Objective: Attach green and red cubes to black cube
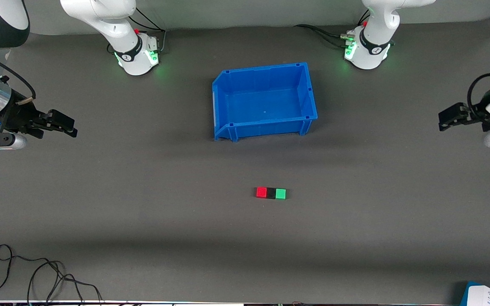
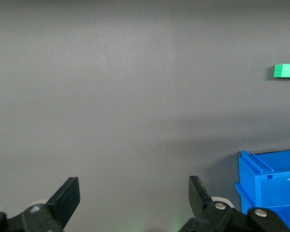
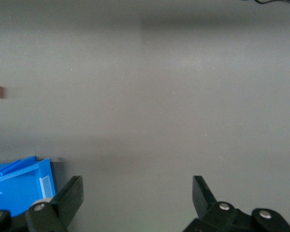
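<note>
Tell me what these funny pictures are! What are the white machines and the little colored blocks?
The white machines are two robot arms. The big picture looks down at their table from a camera facing them. The two smaller pictures come from cameras on each arm's wrist.

Each arm ends in a gripper with two black fingers. The left gripper and the right gripper are both at the table's ends, fingers open, holding nothing.

On the grey table sits a blue bin. Nearer the camera lie three tiny cubes touching in a row: the red cube, the black cube in the middle, and the green cube.
</note>
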{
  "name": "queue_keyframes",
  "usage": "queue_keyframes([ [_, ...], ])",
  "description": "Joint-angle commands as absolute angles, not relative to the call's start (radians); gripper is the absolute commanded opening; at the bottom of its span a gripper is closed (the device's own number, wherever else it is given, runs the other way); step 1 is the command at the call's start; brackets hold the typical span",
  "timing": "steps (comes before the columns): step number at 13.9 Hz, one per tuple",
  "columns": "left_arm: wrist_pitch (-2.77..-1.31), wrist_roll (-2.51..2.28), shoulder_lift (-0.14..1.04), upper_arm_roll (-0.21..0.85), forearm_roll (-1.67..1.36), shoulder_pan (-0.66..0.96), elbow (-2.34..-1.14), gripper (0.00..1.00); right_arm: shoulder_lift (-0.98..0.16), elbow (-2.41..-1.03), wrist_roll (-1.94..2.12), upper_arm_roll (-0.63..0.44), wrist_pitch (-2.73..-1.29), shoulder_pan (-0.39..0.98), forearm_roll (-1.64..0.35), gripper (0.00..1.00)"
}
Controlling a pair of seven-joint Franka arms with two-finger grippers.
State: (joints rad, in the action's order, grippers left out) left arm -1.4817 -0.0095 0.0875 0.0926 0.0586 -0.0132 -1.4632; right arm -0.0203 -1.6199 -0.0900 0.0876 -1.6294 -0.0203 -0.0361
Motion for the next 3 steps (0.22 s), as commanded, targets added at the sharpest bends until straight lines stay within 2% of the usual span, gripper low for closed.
queue_keyframes([
  [1, -1.525, 0.008, 0.025, 0.084, 0.055, 0.009, -1.554, 1.00, -0.028, -1.589, -0.063, 0.094, -1.589, -0.037, -0.048, 1.00],
  [3, -1.526, 0.008, 0.040, 0.084, 0.057, 0.006, -1.551, 1.00, -0.035, -1.588, -0.061, 0.094, -1.583, -0.038, -0.043, 1.00],
])
